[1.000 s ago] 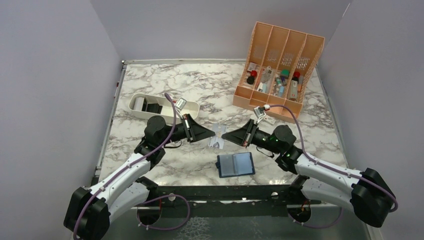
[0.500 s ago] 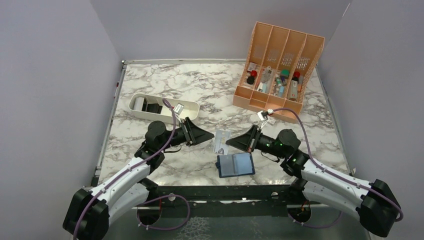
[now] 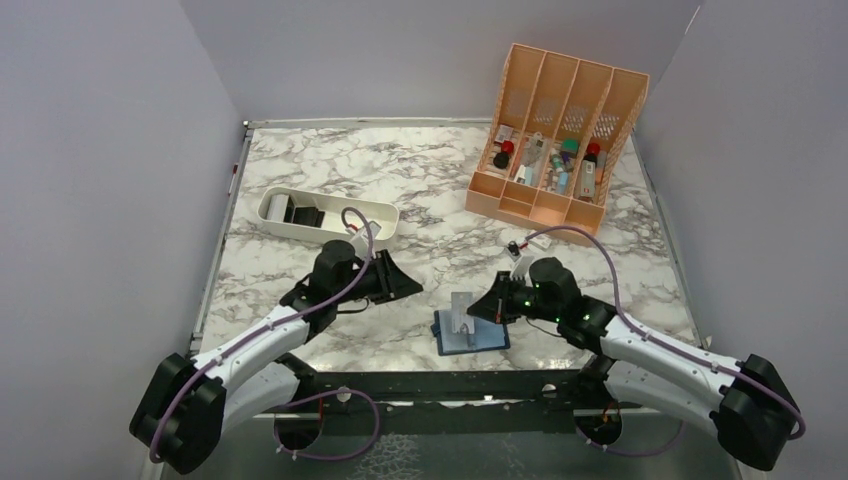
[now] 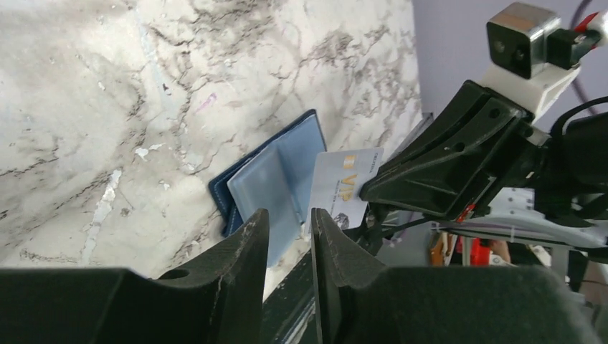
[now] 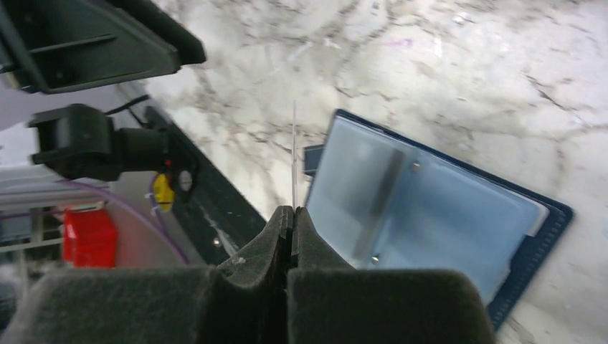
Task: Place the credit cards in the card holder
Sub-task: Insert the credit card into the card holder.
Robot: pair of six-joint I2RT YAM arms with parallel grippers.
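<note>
Clearly the step in hand is seating the card (image 3: 461, 311) in the holder (image 3: 485, 340), which lies open, pale pockets up, on the worktop (image 3: 400, 180) in the lower middle of the top view. The right end effector (image 5: 292, 212) is clamped on one edge of the card. The card is held tilted, its broad face up, over the holder's left part, and I cannot tell whether its lower edge touches a pocket. The left end effector (image 4: 288, 218) hangs to the left of the holder, its jaws a little apart with nothing between them. To do this well, I judge the card's free edge should first be lined up parallel with a pocket mouth. It should then be tilted low so it slides under the pocket's lip rather than pressing on its face. The grip sits about midway along one long side, so the thin card may bend or pivot if pushed hard, and a slow, shallow slide suits it. The holder is unheld and looks light, so it would likely skid or fold. The left end effector could pin its left edge to steady it. Release should wait until most of the card is inside.
</note>
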